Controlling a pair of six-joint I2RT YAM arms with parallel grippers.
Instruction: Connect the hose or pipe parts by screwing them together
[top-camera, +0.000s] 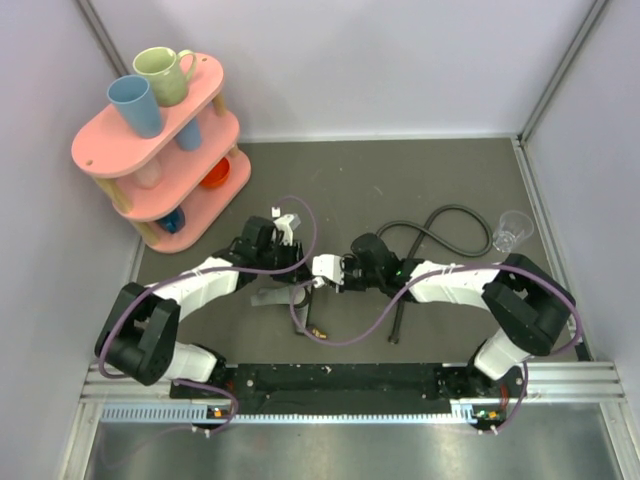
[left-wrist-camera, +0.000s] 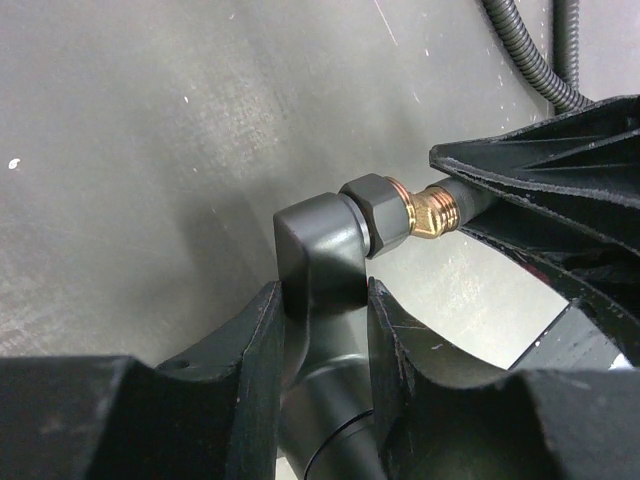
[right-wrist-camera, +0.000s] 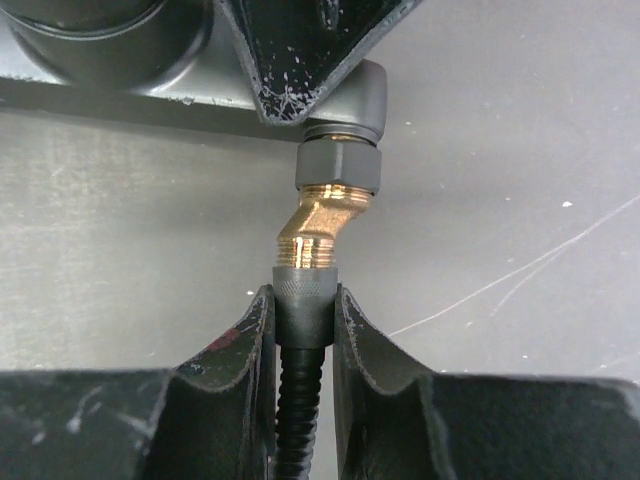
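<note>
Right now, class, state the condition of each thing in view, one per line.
Left gripper: shut on short dark grey forked fitting with brass threaded end.
Right gripper: shut on long dark grey ribbed hose.
Fitting and hose: brass end meets hose collar.
Clear plastic cup: upright.

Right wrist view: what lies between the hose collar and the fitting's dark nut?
A bent brass connector, bridging collar and nut; clearest in the right wrist view.

Two arms on show, left arm (top-camera: 205, 278) and right arm (top-camera: 455, 283), both white shells with chunky black joints; purple cables (top-camera: 360, 340) loop along each. Right pincer (right-wrist-camera: 305, 300) up close: matte black fingers (right-wrist-camera: 220, 400), speckled with white scuffs.
</note>
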